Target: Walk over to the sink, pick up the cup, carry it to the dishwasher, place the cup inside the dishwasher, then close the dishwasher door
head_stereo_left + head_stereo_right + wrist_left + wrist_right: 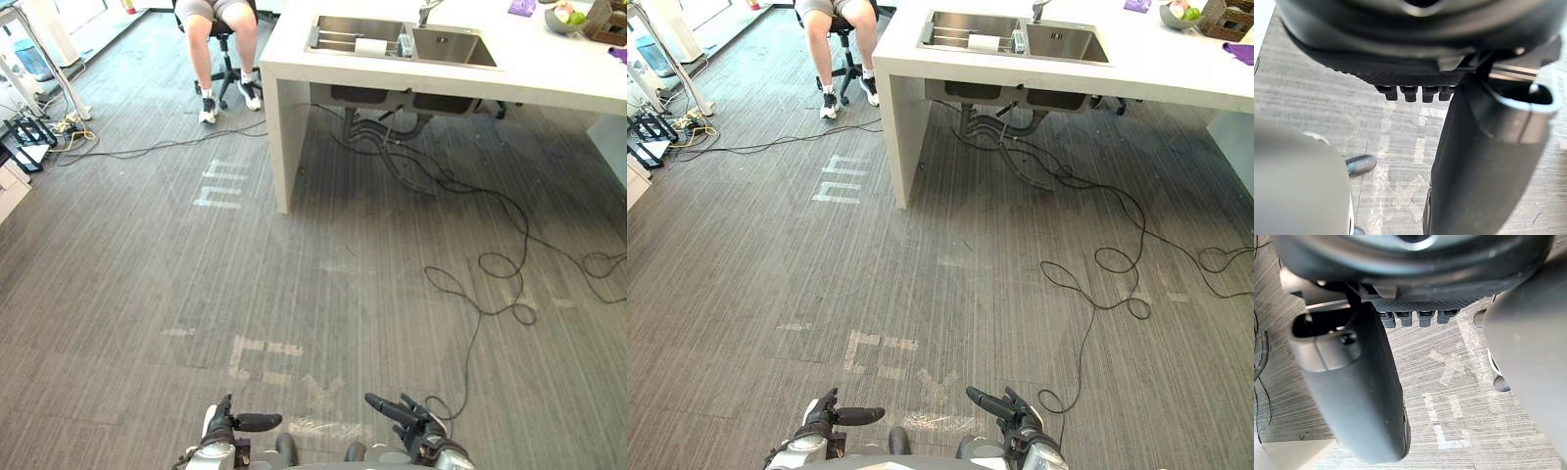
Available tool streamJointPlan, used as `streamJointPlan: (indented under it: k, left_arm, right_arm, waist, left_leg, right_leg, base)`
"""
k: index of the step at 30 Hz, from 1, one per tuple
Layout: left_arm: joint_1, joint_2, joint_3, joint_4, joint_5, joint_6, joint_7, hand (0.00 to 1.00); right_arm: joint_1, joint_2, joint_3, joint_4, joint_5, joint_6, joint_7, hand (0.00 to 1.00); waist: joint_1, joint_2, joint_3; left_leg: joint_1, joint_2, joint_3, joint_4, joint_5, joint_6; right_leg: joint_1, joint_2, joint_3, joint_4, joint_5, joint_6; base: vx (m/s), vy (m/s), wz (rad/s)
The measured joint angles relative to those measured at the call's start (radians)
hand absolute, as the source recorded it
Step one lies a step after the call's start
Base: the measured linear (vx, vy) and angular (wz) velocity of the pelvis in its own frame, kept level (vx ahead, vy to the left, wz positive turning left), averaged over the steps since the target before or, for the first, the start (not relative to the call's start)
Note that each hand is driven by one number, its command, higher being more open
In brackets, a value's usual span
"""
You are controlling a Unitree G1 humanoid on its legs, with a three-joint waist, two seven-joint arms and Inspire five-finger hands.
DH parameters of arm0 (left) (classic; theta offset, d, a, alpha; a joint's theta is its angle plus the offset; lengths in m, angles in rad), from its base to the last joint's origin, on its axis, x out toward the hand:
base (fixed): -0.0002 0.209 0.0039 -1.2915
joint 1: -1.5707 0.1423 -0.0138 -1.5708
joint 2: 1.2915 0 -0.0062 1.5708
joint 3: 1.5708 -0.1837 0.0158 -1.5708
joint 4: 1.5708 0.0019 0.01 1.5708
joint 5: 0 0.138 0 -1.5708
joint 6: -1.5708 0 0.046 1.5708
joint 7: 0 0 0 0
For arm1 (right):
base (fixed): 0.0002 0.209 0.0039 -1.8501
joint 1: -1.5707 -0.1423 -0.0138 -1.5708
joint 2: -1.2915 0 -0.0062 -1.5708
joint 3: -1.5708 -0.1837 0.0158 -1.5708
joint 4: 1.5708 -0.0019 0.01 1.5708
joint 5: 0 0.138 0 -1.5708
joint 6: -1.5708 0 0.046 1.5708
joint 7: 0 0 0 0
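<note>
Our left hand (221, 431) and right hand (421, 429) are open and empty; the cup (405, 44) by the sink (453, 49) looks light, slippery, breakable, so we'd wrap its wall.

cup (405, 43): tiny, unclear | person (220, 39): cut by top edge

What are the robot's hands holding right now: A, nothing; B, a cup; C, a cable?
A: the left hand and right hand hang open and empty over the floor, well short of the sink.
</note>
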Motion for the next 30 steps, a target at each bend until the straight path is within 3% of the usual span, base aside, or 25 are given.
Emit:
streamJointPlan:
  k: [4, 6, 7, 8, 9, 12, 15, 17, 19, 20, 21, 22, 23, 24, 26, 27, 28, 29, 30]
  left_arm:
    - [-0.001, 0.009, 0.005, -0.003, -0.031, 0.066, -0.118, 1.0]
    - [-0.001, 0.018, 0.012, 0.007, -0.07, 0.082, -0.163, 1.0]
    - [-0.001, 0.019, 0.024, 0.016, -0.107, 0.089, -0.177, 1.0]
    - [-0.002, 0.019, 0.026, 0.017, -0.117, 0.093, -0.181, 1.0]
    - [-0.008, 0.026, 0.027, 0.025, -0.142, 0.102, -0.193, 1.0]
    - [-0.03, 0.037, 0.026, 0.059, -0.182, 0.115, -0.196, 1.0]
    - [-0.051, 0.039, 0.012, 0.044, -0.205, 0.146, -0.192, 1.0]
    - [-0.077, 0.041, -0.019, 0.037, -0.206, 0.174, -0.187, 1.0]
    - [-0.095, 0.037, -0.025, 0.002, -0.226, 0.203, -0.183, 1.0]
    - [-0.104, 0.031, -0.025, -0.024, -0.236, 0.209, -0.181, 1.0]
    - [-0.123, 0.031, -0.042, -0.035, -0.255, 0.21, -0.179, 1.0]
    - [-0.132, 0.029, -0.049, -0.036, -0.268, 0.213, -0.18, 1.0]
    - [-0.153, 0.016, -0.062, -0.035, -0.287, 0.217, -0.178, 1.0]
    - [-0.168, -0.002, -0.065, -0.04, -0.303, 0.223, -0.179, 1.0]
    - [-0.181, -0.004, -0.084, -0.06, -0.303, 0.222, -0.181, 1.0]
    - [-0.185, -0.004, -0.087, -0.066, -0.302, 0.222, -0.182, 1.0]
    - [-0.186, -0.007, -0.092, -0.066, -0.299, 0.224, -0.181, 1.0]
    - [-0.184, -0.008, -0.093, -0.064, -0.298, 0.224, -0.181, 1.0]
    - [-0.176, -0.017, -0.1, -0.045, -0.297, 0.225, -0.18, 1.0]
  right_arm:
    - [-0.011, -0.003, 0.0, -0.001, -0.001, 0.017, 0.003, 1.0]
    - [-0.02, -0.01, 0.0, -0.004, 0.0, 0.03, 0.003, 1.0]
    - [-0.03, -0.022, 0.001, -0.006, 0.03, 0.045, 0.007, 1.0]
    - [-0.034, -0.031, 0.001, -0.008, 0.048, 0.047, 0.012, 1.0]
    - [-0.048, -0.045, 0.001, -0.008, 0.071, 0.051, 0.021, 1.0]
    - [-0.075, -0.071, 0.002, 0.002, 0.076, 0.06, 0.028, 1.0]
    - [-0.087, -0.086, -0.013, 0.012, 0.137, 0.065, 0.011, 1.0]
    - [-0.105, -0.093, -0.025, 0.007, 0.156, 0.084, 0.005, 1.0]
    - [-0.115, -0.092, -0.029, -0.007, 0.157, 0.105, -0.005, 1.0]
    - [-0.114, -0.091, -0.031, -0.017, 0.168, 0.119, -0.01, 1.0]
    - [-0.111, -0.091, -0.044, -0.022, 0.189, 0.133, -0.016, 1.0]
    - [-0.106, -0.091, -0.051, -0.024, 0.194, 0.143, -0.02, 1.0]
    - [-0.095, -0.095, -0.075, -0.031, 0.195, 0.156, -0.025, 1.0]
    - [-0.081, -0.102, -0.096, -0.04, 0.196, 0.158, -0.031, 1.0]
    - [-0.056, -0.099, -0.097, -0.058, 0.196, 0.16, -0.038, 1.0]
    - [-0.044, -0.096, -0.097, -0.067, 0.196, 0.163, -0.041, 1.0]
    - [-0.024, -0.089, -0.096, -0.084, 0.196, 0.17, -0.054, 1.0]
    - [-0.019, -0.088, -0.096, -0.089, 0.196, 0.173, -0.057, 1.0]
    - [0.002, -0.089, -0.096, -0.1, 0.197, 0.179, -0.067, 1.0]
  waist:
    - [0.001, 0.001, 0.0]
    - [0.002, -0.001, 0.0]
    - [0.003, -0.002, 0.0]
    - [0.002, -0.002, 0.0]
    - [0.002, -0.006, 0.002]
    - [-0.001, -0.022, 0.004]
    - [-0.018, -0.022, 0.035]
    - [-0.019, -0.005, 0.052]
    - [-0.018, 0.007, 0.063]
    - [-0.018, -0.003, 0.063]
    - [-0.017, -0.019, 0.067]
    - [-0.018, -0.028, 0.067]
    - [-0.024, -0.03, 0.074]
    - [-0.04, -0.004, 0.073]
    - [-0.05, 0.018, 0.066]
    - [-0.049, 0.031, 0.059]
    - [-0.048, 0.04, 0.054]
    - [-0.048, 0.044, 0.051]
    - [-0.045, 0.065, 0.036]
  left_leg:
    - [-0.01, 0.002, 0.029, 0.0, -0.001, -0.001]
    - [-0.007, -0.001, 0.06, 0.001, -0.008, 0.001]
    - [-0.002, -0.004, 0.079, 0.003, -0.015, 0.011]
    - [-0.001, -0.004, 0.085, 0.006, -0.02, 0.018]
    - [-0.004, -0.004, 0.095, 0.019, -0.04, 0.036]
    - [0.005, -0.012, 0.089, 0.078, -0.083, 0.049]
    - [0.053, -0.01, 0.034, 0.105, -0.102, 0.063]
    - [0.058, 0.022, 0.018, 0.143, -0.126, 0.055]
    - [0.06, 0.05, 0.01, 0.169, -0.146, 0.034]
    - [0.062, 0.056, 0.002, 0.194, -0.167, 0.016]
    - [0.066, 0.054, -0.012, 0.244, -0.205, -0.006]
    - [0.067, 0.05, -0.023, 0.276, -0.228, -0.022]
    - [0.073, 0.051, -0.043, 0.339, -0.281, -0.04]
    - [0.073, 0.082, -0.067, 0.364, -0.308, -0.058]
    - [0.074, 0.125, -0.096, 0.384, -0.342, -0.084]
    - [0.075, 0.146, -0.104, 0.39, -0.356, -0.096]
    - [0.075, 0.183, -0.116, 0.403, -0.385, -0.095]
    - [0.076, 0.19, -0.116, 0.403, -0.39, -0.094]
    - [0.091, 0.214, -0.108, 0.379, -0.399, -0.079]
  right_leg:
    - [-0.045, -0.011, 0.028, 0.059, -0.022, -0.003]
    - [-0.108, -0.043, 0.037, 0.188, -0.076, 0.007]
    - [-0.17, -0.077, 0.037, 0.328, -0.106, 0.029]
    - [-0.199, -0.091, 0.038, 0.391, -0.109, 0.031]
    - [-0.253, -0.12, 0.035, 0.511, -0.111, 0.025]
    - [-0.337, -0.19, 0.056, 0.733, -0.067, -0.024]
    - [-0.377, -0.228, 0.086, 0.88, -0.036, -0.02]
    - [-0.383, -0.214, 0.08, 0.709, -0.081, -0.012]
    - [-0.385, -0.179, 0.096, 0.406, -0.02, 0.014]
    - [-0.368, -0.168, 0.116, 0.205, 0.048, 0.044]
    - [-0.347, -0.177, 0.133, 0.099, 0.072, 0.065]
    - [-0.332, -0.186, 0.139, 0.08, 0.066, 0.073]
    - [-0.31, -0.197, 0.159, 0.091, 0.119, 0.108]
    - [-0.32, -0.181, 0.161, 0.157, 0.124, 0.111]
    - [-0.342, -0.142, 0.188, 0.25, 0.12, 0.105]
    - [-0.358, -0.124, 0.201, 0.293, 0.11, 0.089]
    - [-0.39, -0.091, 0.21, 0.374, 0.077, 0.033]
    - [-0.394, -0.083, 0.209, 0.385, 0.069, 0.021]
    - [-0.4, -0.057, 0.199, 0.4, 0.047, -0.015]
  base:
    - [-0.01, 0.014, -0.19]
    - [-0.01, 0.055, -0.37]
    - [-0.03, 0.065, -0.36]
    - [-0.06, 0.072, -0.4]
    - [-0.05, 0.037, -0.25]
    - [0.0, 0.008, -0.02]
    - [0.12, -0.048, 0.45]
    - [0.14, -0.079, 0.32]
    - [0.19, -0.108, 0.19]
    - [0.28, -0.198, 0.2]
    - [0.26, -0.222, 0.26]
    - [0.28, -0.293, 0.38]
    - [0.27, -0.29, 0.51]
    - [0.27, -0.285, 0.55]
    - [0.24, -0.241, 0.43]
    - [0.31, -0.325, 0.29]
    - [0.24, -0.266, 0.13]
    - [0.24, -0.262, 0.0]
    - [0.26, -0.159, -0.1]
